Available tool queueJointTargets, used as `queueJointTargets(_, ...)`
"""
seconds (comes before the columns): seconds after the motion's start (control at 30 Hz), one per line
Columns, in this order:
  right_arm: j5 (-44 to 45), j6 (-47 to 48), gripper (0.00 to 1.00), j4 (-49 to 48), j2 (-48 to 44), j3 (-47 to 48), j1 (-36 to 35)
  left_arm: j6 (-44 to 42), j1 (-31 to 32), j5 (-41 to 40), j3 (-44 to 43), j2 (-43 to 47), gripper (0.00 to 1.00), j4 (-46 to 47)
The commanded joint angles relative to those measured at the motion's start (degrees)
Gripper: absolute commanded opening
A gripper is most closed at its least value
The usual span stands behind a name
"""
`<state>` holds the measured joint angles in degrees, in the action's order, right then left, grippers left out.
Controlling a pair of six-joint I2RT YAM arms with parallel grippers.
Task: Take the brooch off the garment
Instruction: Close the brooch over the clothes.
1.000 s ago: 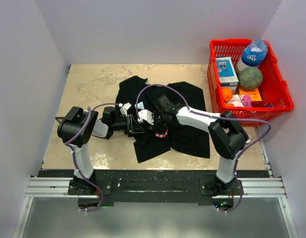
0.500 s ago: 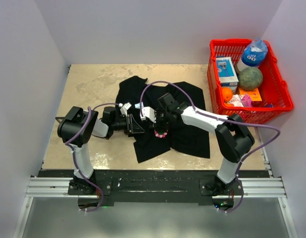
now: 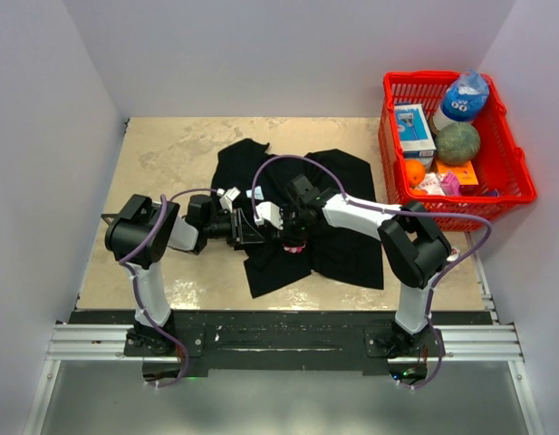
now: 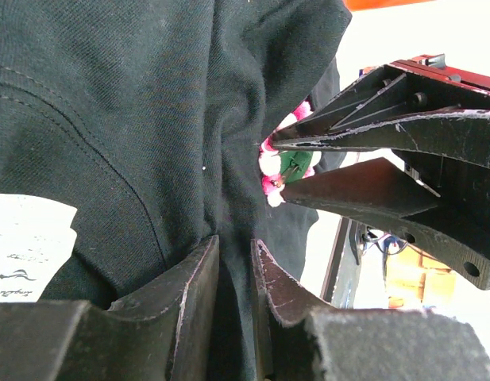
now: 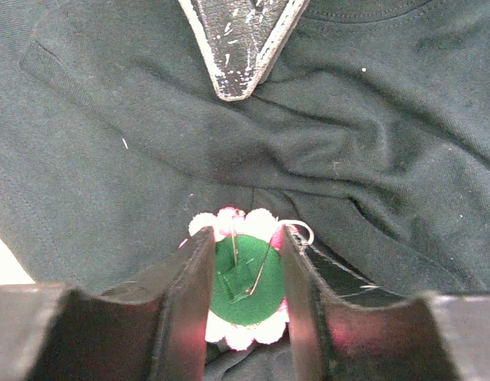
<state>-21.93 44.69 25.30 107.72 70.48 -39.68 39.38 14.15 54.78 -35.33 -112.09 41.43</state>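
From above, the black shirt (image 3: 351,249) lies crumpled at the middle of the tabletop (image 3: 170,154), with a red basket (image 3: 525,186) of groceries at the upper right, well apart from the work. Both arms reach inward and meet over the shirt's centre. The left tool (image 3: 264,232) comes in from the left, the right tool (image 3: 294,237) from the right, and the brooch (image 3: 295,245) shows as a pink speck just below where they meet. The two seem set against each other so one can anchor the cloth while the other pulls.

In the left wrist view, the left tool at the bottom is clenched on a raised fold of the shirt, the cloth pinched between its fingers. A white label (image 4: 26,242) sits at the lower left. The brooch is right of centre, at the tips of the right tool, which enters from the right. Holding the fold taut likely keeps the fabric from following the brooch.

In the right wrist view, the right tool is closing over the brooch at the bottom centre; its green backing (image 5: 246,278) and thin pin (image 5: 260,266) face the camera. The left tool's tip points down from the top centre, apart from it.
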Motion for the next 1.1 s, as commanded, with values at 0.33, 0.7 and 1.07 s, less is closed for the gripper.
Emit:
queueJointTargets(0.33,3.7,0.9,0.25,1.7,1.3,0.7,0.1,-4.3,-0.1,-5.9,1.4,-3.4,0.31,-8.0)
queueJointTargets(0.7,5.3,0.4,0.18,-1.6,-1.7,-1.8,0.1,-4.4,-0.2,-5.9,1.4,-3.5,0.31,-8.0)
queueJointTargets(1.07,5.4,-1.4,0.00,0.4,-0.4,-0.1,0.2,-4.6,-0.3,-6.1,1.4,-3.4,0.34,-8.0)
